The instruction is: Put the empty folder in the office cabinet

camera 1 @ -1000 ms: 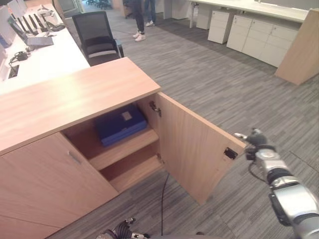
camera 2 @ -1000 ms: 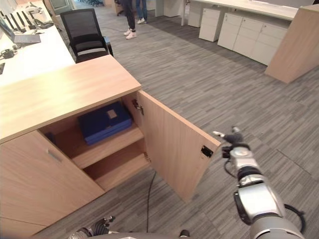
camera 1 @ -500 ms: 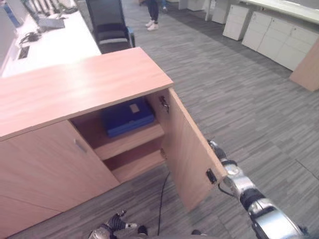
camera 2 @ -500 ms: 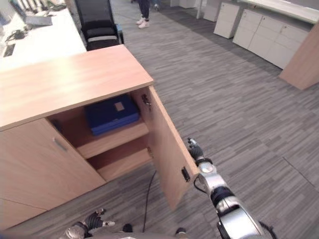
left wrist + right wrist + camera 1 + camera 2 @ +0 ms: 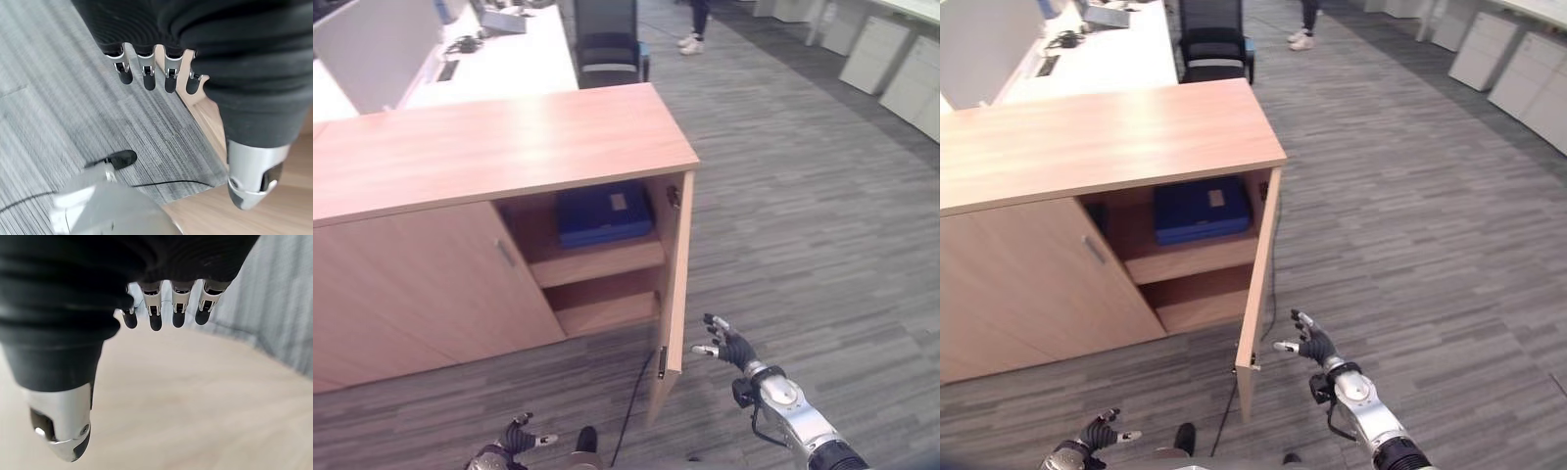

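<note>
We stand before the cabinet [image 5: 489,147], its right door [image 5: 672,294] swung out toward us and seen nearly edge-on, its left door [image 5: 421,284] closed. The blue folder [image 5: 603,214] lies flat on the upper shelf [image 5: 597,262] inside the open compartment, a pale label on its cover; the lower shelf [image 5: 607,311] sits beneath it.

Our right hand [image 5: 729,345] hovers just right of the door's near edge, close to it but not touching, fingers [image 5: 178,316] spread and relaxed, thumb apart, holding nothing. In the right wrist view the pale wood of the door fills the space past the fingertips.

Our left hand [image 5: 514,438] hangs low at the near left over the grey carpet [image 5: 803,215], fingers loosely extended and empty; the left wrist view shows the carpet and the cabinet's base past them.

Beyond the cabinet, a white desk [image 5: 499,59] runs away to the far left with a black chair [image 5: 607,44] at its side. A person's legs [image 5: 693,24] show at the far end of the room, and white drawer units [image 5: 891,69] line the far right.
</note>
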Robot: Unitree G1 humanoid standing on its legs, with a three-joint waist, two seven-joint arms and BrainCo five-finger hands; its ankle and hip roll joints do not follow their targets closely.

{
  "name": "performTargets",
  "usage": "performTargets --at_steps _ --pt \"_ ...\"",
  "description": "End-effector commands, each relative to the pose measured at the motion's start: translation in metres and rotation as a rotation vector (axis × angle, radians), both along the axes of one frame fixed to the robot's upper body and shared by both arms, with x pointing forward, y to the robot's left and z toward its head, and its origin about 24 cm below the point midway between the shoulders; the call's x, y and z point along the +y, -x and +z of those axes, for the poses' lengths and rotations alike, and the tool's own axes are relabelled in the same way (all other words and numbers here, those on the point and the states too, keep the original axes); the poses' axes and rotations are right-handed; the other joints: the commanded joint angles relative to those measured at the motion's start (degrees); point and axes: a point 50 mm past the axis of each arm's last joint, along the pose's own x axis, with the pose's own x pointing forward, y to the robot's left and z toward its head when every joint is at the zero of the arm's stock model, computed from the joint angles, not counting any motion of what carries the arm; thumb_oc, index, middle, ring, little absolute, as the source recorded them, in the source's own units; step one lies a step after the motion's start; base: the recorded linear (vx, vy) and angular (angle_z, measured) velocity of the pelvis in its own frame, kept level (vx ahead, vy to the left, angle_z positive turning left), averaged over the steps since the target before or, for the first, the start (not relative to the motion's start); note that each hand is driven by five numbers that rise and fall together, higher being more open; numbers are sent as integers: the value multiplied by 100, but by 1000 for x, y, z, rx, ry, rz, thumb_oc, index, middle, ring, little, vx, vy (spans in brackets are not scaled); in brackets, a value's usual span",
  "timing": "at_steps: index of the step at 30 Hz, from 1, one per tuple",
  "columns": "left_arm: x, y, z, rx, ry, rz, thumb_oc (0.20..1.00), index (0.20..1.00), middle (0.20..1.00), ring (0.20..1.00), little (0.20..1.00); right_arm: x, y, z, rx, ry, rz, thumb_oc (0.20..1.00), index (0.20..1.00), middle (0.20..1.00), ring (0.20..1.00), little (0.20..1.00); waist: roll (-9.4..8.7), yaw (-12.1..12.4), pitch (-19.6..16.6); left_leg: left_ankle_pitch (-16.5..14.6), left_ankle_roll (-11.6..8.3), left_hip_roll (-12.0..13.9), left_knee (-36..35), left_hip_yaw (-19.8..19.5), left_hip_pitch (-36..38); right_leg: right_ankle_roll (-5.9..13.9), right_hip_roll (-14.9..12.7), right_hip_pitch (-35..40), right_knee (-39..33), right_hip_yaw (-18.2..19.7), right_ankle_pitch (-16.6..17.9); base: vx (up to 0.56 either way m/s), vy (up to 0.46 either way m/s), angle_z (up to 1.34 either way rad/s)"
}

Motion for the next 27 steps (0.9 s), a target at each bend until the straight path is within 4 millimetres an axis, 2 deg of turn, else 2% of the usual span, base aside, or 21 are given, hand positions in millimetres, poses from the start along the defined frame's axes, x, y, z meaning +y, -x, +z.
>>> performTargets --at_steps 1,2,3,5,6,7,9,11,12,13,14,15,16,17,18,19,20,23,24,25,27 --pt "23 -24 12 -77 -61 57 1000 1000 1000 1000 1000 48 -25 38 -201 -129 135 1000 1000 1000 1000 1000 -413 215 230 -319 74 -358 252 237 -189 133 -220 160 114 -534 -428 -124 35 52" --pt "17 -25 10 -81 -52 60 1000 1000 1000 1000 1000 50 -31 45 -225 -134 134 1000 1000 1000 1000 1000 -451 226 353 -332 58 -278 685 599 -512 137 -319 162 111 -755 -378 -125 38 46" --pt "17 -26 11 -81 -51 60 1000 1000 1000 1000 1000 50 -31 45 -226 -134 134 1000 1000 1000 1000 1000 -451 224 353 -350 59 -281 716 598 -533 139 -322 157 112 -757 -381 -139 79 44" --pt "10 -26 9 -77 -44 42 1000 1000 1000 1000 1000 47 -38 48 -240 -120 112 1000 1000 1000 1000 1000 -458 109 282 -432 130 51 858 1627 -490 140 -402 110 145 -1054 -364 -50 100 53" --pt "7 -25 8 -77 -36 26 1000 1000 1000 1000 1000 45 -42 49 -242 -114 88 1000 1000 1000 1000 1000 -435 110 255 -394 161 111 942 1896 -506 141 -390 156 144 -1121 -375 22 117 106" --pt "7 -22 7 -66 -35 21 1000 1000 1000 1000 1000 45 -45 51 -248 -114 77 1000 1000 1000 1000 1000 -414 142 206 -430 164 94 847 1968 -461 138 -390 177 155 -1133 -379 107 113 115" --pt "8 -13 4 -33 -43 7 1000 1000 1000 1000 1000 38 -51 55 -261 -129 12 1000 1000 1000 1000 1000 -424 216 95 -494 235 -66 650 1839 -336 168 -481 246 364 -1229 -435 166 131 55" --pt "12 -13 5 -17 -56 -19 1000 1000 1000 1000 1000 28 -60 59 -278 -136 -68 1000 1000 1000 1000 1000 -462 285 -15 -536 395 -273 490 1690 -284 235 -628 105 930 -1346 -537 173 200 46" --pt "14 -16 7 -25 -62 -45 1000 1000 1000 1000 1000 17 -66 59 -274 -132 -139 1000 1000 1000 1000 1000 -444 342 -18 -631 520 -365 429 1613 -146 345 -753 -89 1486 -1343 -476 124 158 86" --pt "14 -16 8 -25 -62 -45 1000 1000 1000 1000 1000 17 -66 59 -275 -133 -139 1000 1000 1000 1000 1000 -455 351 -13 -633 530 -380 427 1620 -144 357 -779 -117 1542 -1330 -501 115 221 77" --pt "20 -15 10 -31 -76 -50 1000 1000 1000 1000 1000 11 -79 64 -277 -114 -189 1000 1000 1000 1000 1000 -449 379 99 -735 680 -502 413 1608 8 650 -1025 -468 2432 -1172 -26 40 144 48" --pt "22 -16 11 -34 -79 -48 1000 1000 1000 1000 1000 9 -84 66 -279 -109 -206 1000 1000 1000 1000 1000 -385 390 129 -736 715 -459 407 1568 29 732 -1024 -654 2755 -1091 172 58 157 8" --pt "25 -18 13 -42 -83 -49 1000 1000 1000 1000 1000 5 -87 69 -285 -103 -223 1000 1000 1000 1000 1000 -330 409 161 -740 730 -410 393 1528 61 785 -976 -866 3074 -954 217 102 76 -2" --pt "28 -19 15 -46 -91 -57 1000 1000 1000 1000 1000 -6 -92 70 -282 -90 -274 1000 1000 1000 1000 1000 -266 380 168 -774 752 -430 301 1305 194 773 -839 -1031 3091 -682 55 155 48 13" --pt "29 -20 16 -50 -93 -62 1000 1000 1000 1000 1000 -15 -94 70 -275 -73 -307 1000 1000 1000 1000 1000 -277 346 165 -777 743 -489 237 1176 267 679 -738 -1045 2785 -542 -132 147 25 30" --pt "29 -20 16 -50 -93 -62 1000 1000 1000 1000 1000 -16 -94 71 -276 -74 -307 1000 1000 1000 1000 1000 -274 328 193 -781 738 -489 218 1158 309 679 -739 -995 2775 -565 -152 154 -55 48" --pt "31 -21 17 -50 -97 -67 1000 1000 1000 1000 1000 -27 -98 75 -285 -49 -339 1000 1000 1000 1000 1000 -299 257 197 -810 711 -572 170 979 389 551 -628 -965 2218 -350 -323 142 -81 48" --pt "34 -25 19 -56 -103 -77 1000 1000 1000 1000 1000 -59 -104 80 -269 10 -441 1000 1000 1000 1000 1000 -376 197 157 -831 607 -636 119 813 414 423 -568 -777 912 -89 -179 140 -100 55" --pt "32 -20 16 -37 -96 -90 1000 1000 1000 1000 1000 -78 -110 91 -280 26 -512 1000 1000 1000 1000 1000 -452 225 2 -886 584 -688 94 723 447 381 -553 -510 483 -94 -40 90 -83 71" --pt "32 -20 16 -38 -96 -90 1000 1000 1000 1000 1000 -79 -110 91 -280 26 -512 1000 1000 1000 1000 1000 -449 220 6 -889 583 -687 95 718 450 380 -551 -491 456 -103 -28 137 -91 84" --pt "30 -15 14 -25 -78 -67 1000 1000 1000 1000 1000 -94 -113 99 -279 53 -556 1000 1000 1000 1000 1000 -431 213 -95 -892 533 -665 64 714 492 376 -526 -339 225 -145 89 96 -58 53"
